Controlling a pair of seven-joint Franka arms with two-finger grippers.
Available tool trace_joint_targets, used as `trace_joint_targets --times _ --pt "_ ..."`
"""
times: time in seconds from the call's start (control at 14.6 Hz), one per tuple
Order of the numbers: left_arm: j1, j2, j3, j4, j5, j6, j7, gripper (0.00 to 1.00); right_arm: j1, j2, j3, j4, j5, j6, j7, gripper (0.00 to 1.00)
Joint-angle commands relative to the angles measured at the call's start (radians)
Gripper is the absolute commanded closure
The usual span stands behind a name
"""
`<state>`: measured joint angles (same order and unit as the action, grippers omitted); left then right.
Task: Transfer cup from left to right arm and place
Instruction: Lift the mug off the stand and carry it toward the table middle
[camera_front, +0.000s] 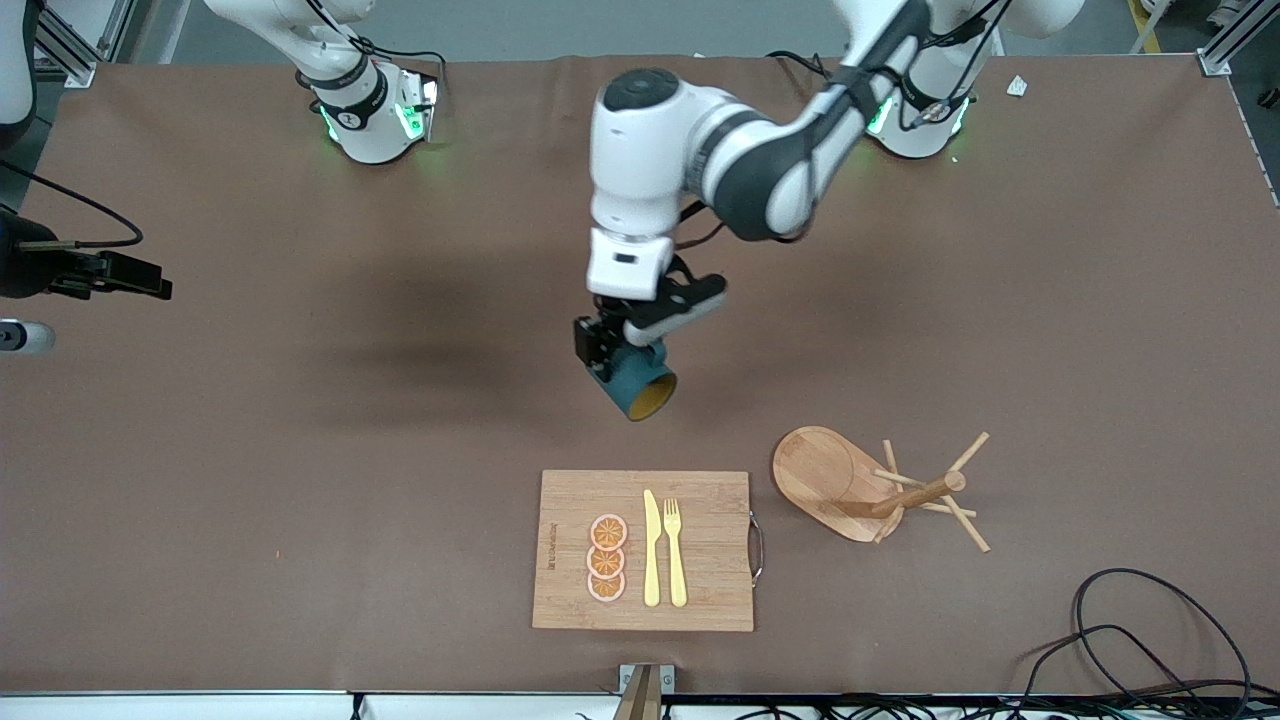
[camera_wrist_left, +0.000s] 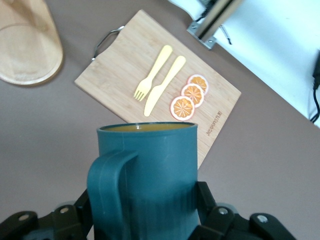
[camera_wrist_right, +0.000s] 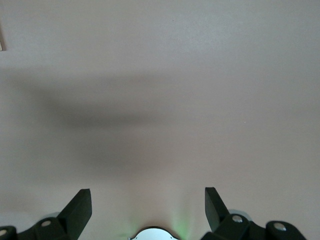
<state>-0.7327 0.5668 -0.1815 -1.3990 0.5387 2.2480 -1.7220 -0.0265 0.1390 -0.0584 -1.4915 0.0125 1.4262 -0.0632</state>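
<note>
Over the bare brown table (camera_front: 300, 450), mid-air, the cup (camera_front: 636, 388): smooth dark teal cylinder w/ a moulded side handle, ochre inside, tipped so its mouth faces the front camera. It hangs above the cloth just short of the cutting board (camera_front: 700, 590), touching nothing below. The left gripper (camera_front: 612, 348) is clamped on its base end, black fingers (camera_wrist_left: 210, 210) pressed to the ribbed lower wall on both sides. Arm comes in from its base, bent at the elbow.

Cutting board: pale bamboo, rectangular, metal handle at the left arm's end. On it three flat orange slices (camera_front: 606, 558) in a row, then a yellow plastic knife (camera_front: 651, 548) & fork (camera_front: 675, 550) side by side. Beside the board, toward the left arm's end, a wooden mug tree (camera_front: 880, 490) stands upright, oval base down, pegs splayed.

Right gripper (camera_wrist_right: 148, 207) waits over bare table, fingers spread wide, holding nothing.
</note>
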Motion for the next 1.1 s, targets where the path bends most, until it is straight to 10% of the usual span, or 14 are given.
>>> trace_joint_targets --times 0.0,1.03 --pt "-0.080 0.056 0.010 0.005 0.226 0.018 -0.120 0.62 -0.009 -0.005 0.009 -0.015 0.003 -0.001 0.003 0.00" --pt "-0.385 0.336 0.014 -0.002 1.064 -0.298 -0.425 0.64 0.031 -0.021 0.015 -0.050 0.003 0.011 0.247 0.00"
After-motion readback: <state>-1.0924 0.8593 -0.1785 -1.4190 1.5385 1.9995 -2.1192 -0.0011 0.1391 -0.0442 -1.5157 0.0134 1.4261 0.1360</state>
